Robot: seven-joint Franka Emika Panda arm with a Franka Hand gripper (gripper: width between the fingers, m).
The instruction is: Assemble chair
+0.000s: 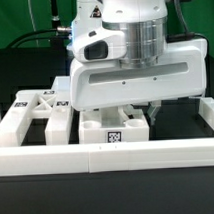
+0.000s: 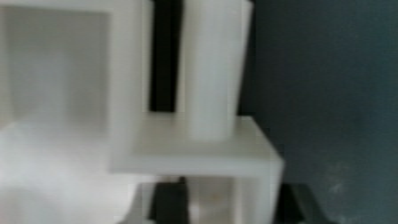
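The glossy, blocky white chair part (image 1: pixel 116 133) bears a square tag and sits mid-table, its side wall between the closing fingers of the gripper (image 1: pixel 134 114). The arm hangs straight down over it. In the exterior view, the tagged frame (image 1: pixel 40 105) lies at nine o'clock and the smooth white rail (image 1: pixel 107 155) at six.

tool (image 1: pixel 136 111) mostly hidden under the wrist housing (image 1: pixel 134 74); chair parts (image 2: pixel 196 150) blurred, edge-cropped

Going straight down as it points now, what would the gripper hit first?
Probably the white chair block right beneath the gripper. Depth is unclear, so I cannot tell whether they already touch.
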